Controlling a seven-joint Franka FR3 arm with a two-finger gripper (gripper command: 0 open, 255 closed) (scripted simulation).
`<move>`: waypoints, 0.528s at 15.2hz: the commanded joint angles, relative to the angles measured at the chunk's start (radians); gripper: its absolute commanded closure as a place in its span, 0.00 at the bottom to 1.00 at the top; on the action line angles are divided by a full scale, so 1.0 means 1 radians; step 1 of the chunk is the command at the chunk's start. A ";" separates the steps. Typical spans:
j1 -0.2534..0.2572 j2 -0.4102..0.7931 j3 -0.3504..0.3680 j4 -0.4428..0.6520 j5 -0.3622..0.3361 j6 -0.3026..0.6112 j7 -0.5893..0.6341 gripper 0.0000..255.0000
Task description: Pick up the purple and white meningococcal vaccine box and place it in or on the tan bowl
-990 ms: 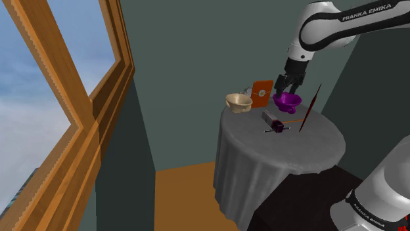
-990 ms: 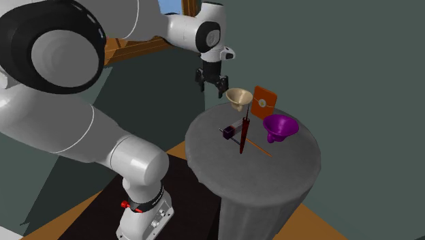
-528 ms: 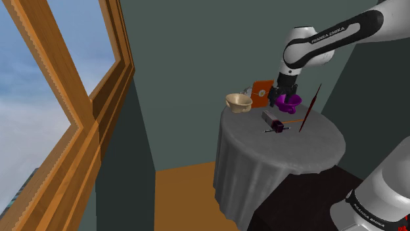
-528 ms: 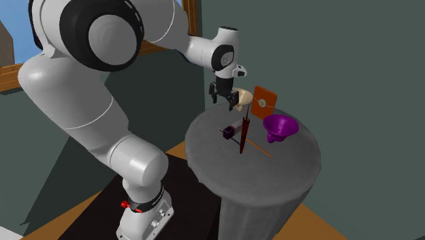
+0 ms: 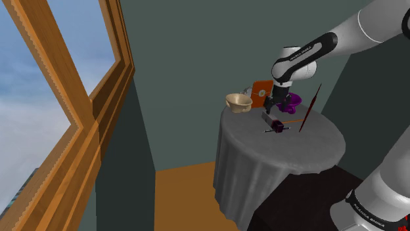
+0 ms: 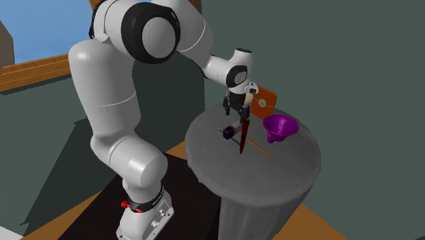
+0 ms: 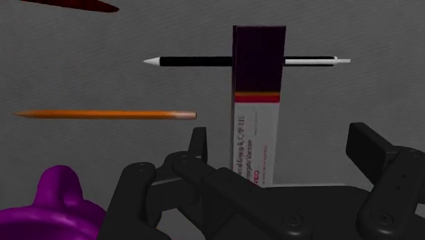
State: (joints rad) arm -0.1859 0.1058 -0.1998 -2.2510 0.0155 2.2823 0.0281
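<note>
The white arm's black pincer (image 5: 271, 105) hangs wide open just above the vaccine box (image 5: 271, 122), on a small round counter (image 5: 289, 154) draped in grey cloth. In the wrist view the pincer (image 7: 280, 136) has hold of nothing: its two fingers (image 7: 197, 146) stand well apart on either side of the near end of the vaccine box (image 7: 257, 102), and neither touches it. The box lies flat on the cloth, purple at its far end, white with small print at its near end, with a red stripe between. A black pen (image 7: 197, 61) with white ends lies across the line of the box at its purple end, hidden where the two cross. An orange pencil (image 7: 105, 114) lies apart to one side, near a purple bowl (image 7: 48, 211). In the shoulder view the tan bowl (image 5: 239, 102) sits near the counter's far edge, to the left of the pincer and apart from the box. An orange card (image 5: 262, 90) stands just behind the pincer, and a dark red stick (image 5: 310, 108) leans at a slant to its right.
</note>
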 commanded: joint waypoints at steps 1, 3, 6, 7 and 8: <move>-0.008 0.056 -0.006 0.024 0.010 0.023 0.006 0.00; -0.009 0.073 -0.005 0.015 0.015 0.048 0.003 0.00; -0.011 0.100 -0.003 0.003 0.023 0.087 -0.003 0.00; -0.012 0.110 -0.002 0.000 0.026 0.099 -0.005 0.00; -0.013 0.119 -0.001 -0.004 0.029 0.112 -0.007 0.00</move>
State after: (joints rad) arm -0.1981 0.2165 -0.2015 -2.2518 0.0422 2.3831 0.0223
